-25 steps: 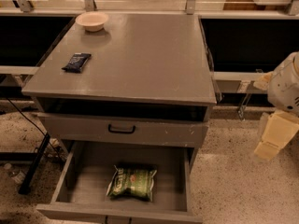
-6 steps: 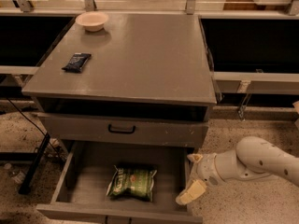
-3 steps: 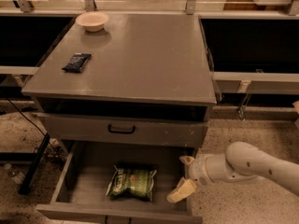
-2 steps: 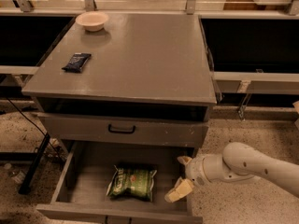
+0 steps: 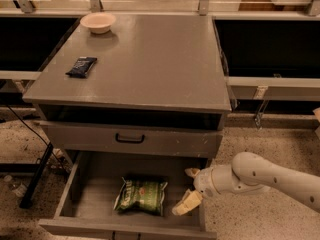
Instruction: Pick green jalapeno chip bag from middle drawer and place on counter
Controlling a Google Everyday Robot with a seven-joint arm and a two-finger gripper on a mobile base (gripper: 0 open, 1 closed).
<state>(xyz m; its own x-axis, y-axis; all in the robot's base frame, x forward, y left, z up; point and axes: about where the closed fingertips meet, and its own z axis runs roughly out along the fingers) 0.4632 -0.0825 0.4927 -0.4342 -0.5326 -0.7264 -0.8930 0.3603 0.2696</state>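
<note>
The crinkly green jalapeno chip bag with white lettering (image 5: 141,196) lay flat on the floor of the wide, shallow grey wooden middle drawer (image 5: 92,179), which stood pulled out below the cabinet. The bag sat near the centre of the drawer, towards its front wall.

The cream two-finger claw (image 5: 189,188) was positioned low at the right side of the drawer, just beside the bag and not touching it. Its fingers (image 5: 186,203) were spread apart, with nothing between them. The white rounded arm (image 5: 270,176) entered from the right, above the speckled floor (image 5: 250,221).

Above the open drawer, a grey drawer front with a black loop handle (image 5: 130,138) was closed.

The large flat grey cabinet-top surface (image 5: 155,59) carried two items. A small flat dark navy packet (image 5: 81,66) lay near its left edge. A shallow pale round bowl (image 5: 98,22) stood at its far left corner, well apart from the packet.
</note>
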